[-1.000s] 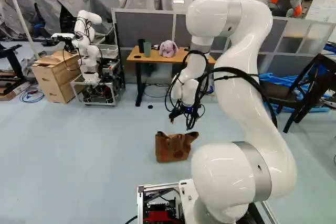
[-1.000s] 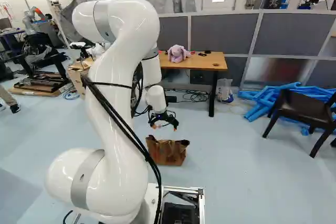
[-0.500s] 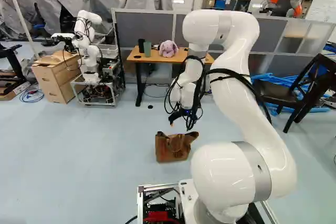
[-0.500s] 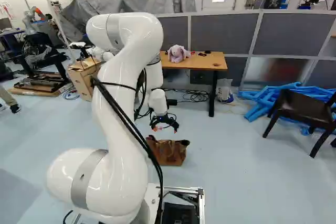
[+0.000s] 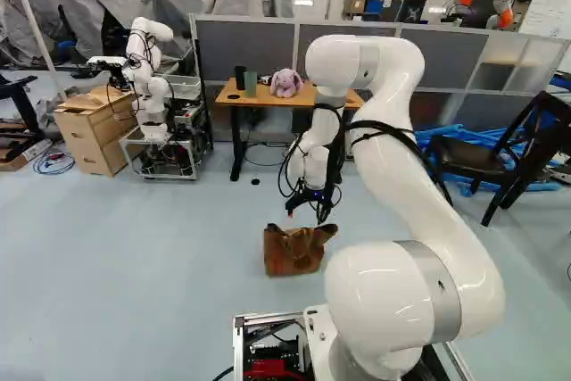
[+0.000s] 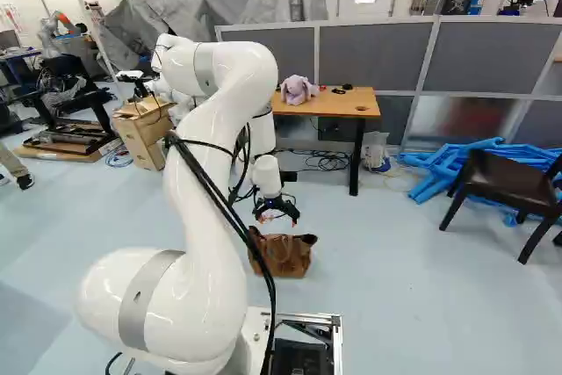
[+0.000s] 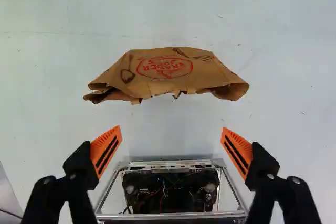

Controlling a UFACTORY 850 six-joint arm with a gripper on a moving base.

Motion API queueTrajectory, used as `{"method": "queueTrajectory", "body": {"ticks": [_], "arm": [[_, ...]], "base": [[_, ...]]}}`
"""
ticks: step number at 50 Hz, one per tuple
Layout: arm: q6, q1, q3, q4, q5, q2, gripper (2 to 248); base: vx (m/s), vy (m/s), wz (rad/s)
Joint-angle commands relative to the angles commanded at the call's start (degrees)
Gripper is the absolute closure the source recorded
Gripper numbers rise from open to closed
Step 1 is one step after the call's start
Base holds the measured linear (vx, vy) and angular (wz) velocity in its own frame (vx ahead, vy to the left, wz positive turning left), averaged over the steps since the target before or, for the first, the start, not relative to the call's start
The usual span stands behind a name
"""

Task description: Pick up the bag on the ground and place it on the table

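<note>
Gripper (image 7: 171,131), spread wide and empty, hangs higher than the bag (image 5: 296,254) at the lower middle of the left base view, whose floppy sides could fold away if it descends off-centre.

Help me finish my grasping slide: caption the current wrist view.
The open gripper, orange pads wide apart, faces down toward the floor, with the brown bag ahead, not between them.
</note>
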Motion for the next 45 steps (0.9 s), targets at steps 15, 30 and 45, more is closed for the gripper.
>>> {"method": "queueTrajectory", "body": {"ticks": [15,30,45], "arm": [[0.12,0.00,-2.43,0.00,0.00,-3.47,3],[7.30,0.00,-4.87,0.00,0.00,-6.89,3],[16.27,0.00,-7.39,0.00,0.00,-10.28,3]], "base": [[0.000,0.000,0.000],[0.000,0.000,0.000],[0.000,0.000,0.000]]}}
